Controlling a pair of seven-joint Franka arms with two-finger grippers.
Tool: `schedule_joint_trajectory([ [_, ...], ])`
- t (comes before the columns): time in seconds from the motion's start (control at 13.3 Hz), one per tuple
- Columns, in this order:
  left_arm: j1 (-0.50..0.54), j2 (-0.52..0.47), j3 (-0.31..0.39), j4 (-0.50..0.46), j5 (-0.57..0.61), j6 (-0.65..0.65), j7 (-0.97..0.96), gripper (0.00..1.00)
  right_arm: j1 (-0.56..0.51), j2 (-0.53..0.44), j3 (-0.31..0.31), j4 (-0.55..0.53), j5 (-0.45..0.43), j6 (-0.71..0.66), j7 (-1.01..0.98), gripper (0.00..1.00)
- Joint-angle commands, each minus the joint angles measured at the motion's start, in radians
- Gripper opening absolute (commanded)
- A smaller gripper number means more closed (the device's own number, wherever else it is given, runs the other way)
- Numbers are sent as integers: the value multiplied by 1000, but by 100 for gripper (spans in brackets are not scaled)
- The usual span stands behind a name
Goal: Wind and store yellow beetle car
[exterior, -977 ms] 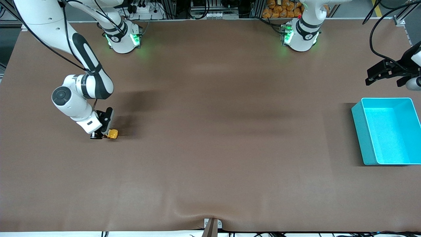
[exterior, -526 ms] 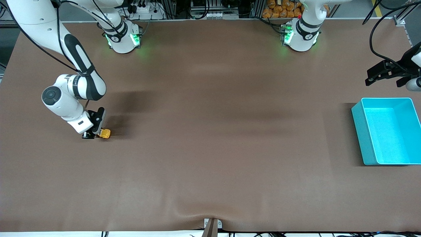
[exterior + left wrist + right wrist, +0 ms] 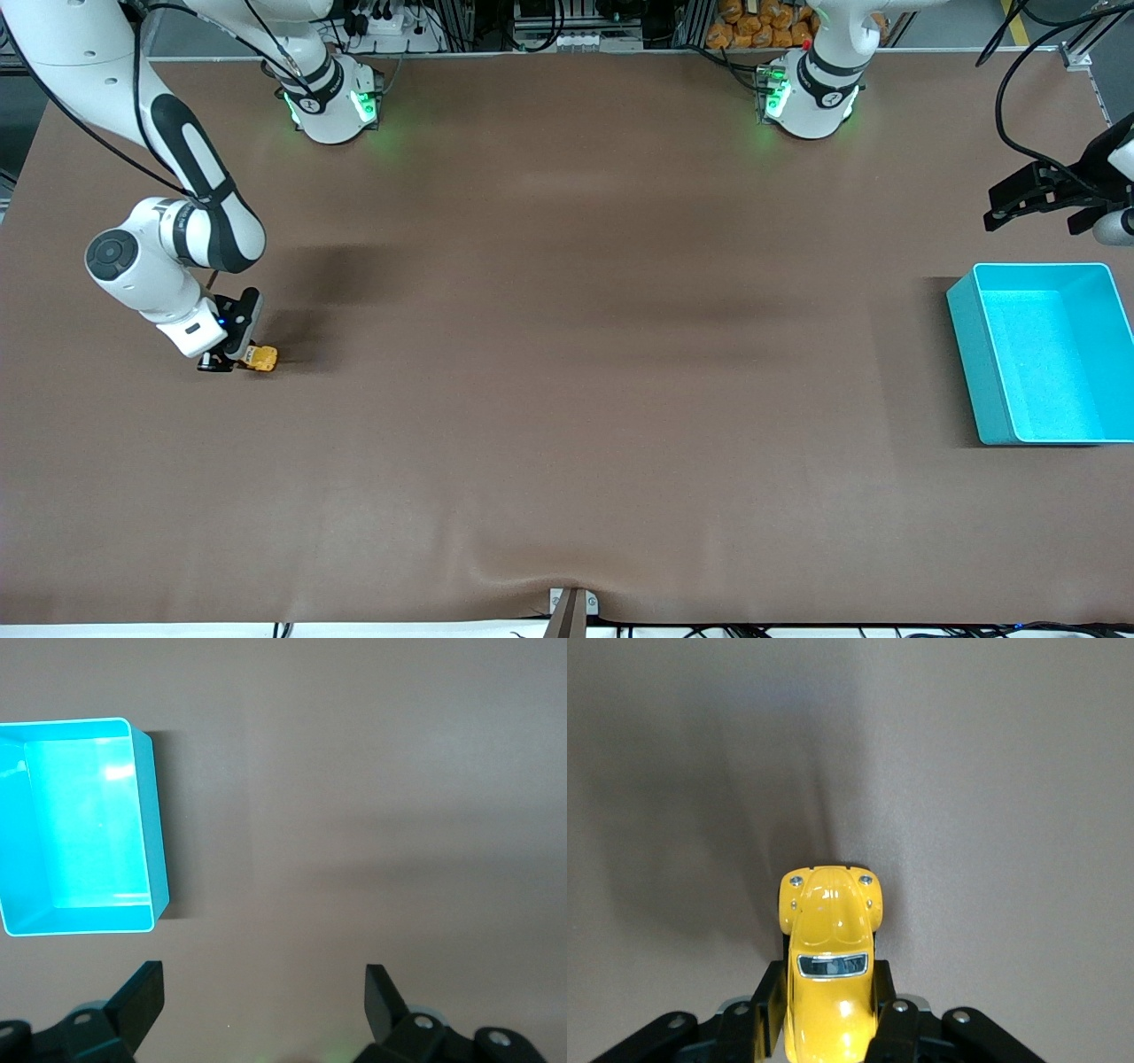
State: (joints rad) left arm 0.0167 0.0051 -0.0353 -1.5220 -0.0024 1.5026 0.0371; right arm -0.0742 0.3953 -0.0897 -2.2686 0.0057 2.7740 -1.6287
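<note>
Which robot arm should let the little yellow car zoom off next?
The right arm. Its pincer is already shut on the yellow beetle car, down on the table. The left pincer waits open beside the turquoise bin.

The yellow beetle car [image 3: 830,979] has a glossy, smooth painted shell with bright highlights — clamped between matt black plastic fingers [image 3: 764,1014] of the right gripper [image 3: 232,359]. Beneath them, a matt brown table covering [image 3: 567,354], faintly wrinkled. The turquoise bin [image 3: 149,828] looks smooth, slightly shiny plastic.
</note>
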Motion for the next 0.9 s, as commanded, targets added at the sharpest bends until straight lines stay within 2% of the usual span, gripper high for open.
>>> schedule_joint_trajectory([
  [0.0, 11, 3, -3, 6, -24, 2, 17, 100, -36, 57, 5, 20, -15, 16, -34, 31],
  [0.3, 11, 3, -3, 6, -24, 2, 17, 100, -59, 69, 5, 37, -15, 16, -63, 33],
  [0.45, 11, 3, -3, 6, -24, 2, 17, 100, -59, 69, 5, 40, -15, 12, -65, 38],
  [0.53, 11, 3, -3, 6, -24, 2, 17, 100, -64, 69, 7, 55, -15, 7, -65, 61],
  [0.6, 11, 3, -3, 6, -24, 2, 17, 100, -65, 69, 7, 67, -13, 6, -62, 100],
  [0.68, 11, 3, -3, 6, -24, 2, 17, 100, -67, 68, 7, 86, -12, -17, -59, 100],
  [0.83, 11, 3, -3, 6, -24, 2, 17, 100, -68, 60, 7, 157, -10, -170, -54, 100],
])
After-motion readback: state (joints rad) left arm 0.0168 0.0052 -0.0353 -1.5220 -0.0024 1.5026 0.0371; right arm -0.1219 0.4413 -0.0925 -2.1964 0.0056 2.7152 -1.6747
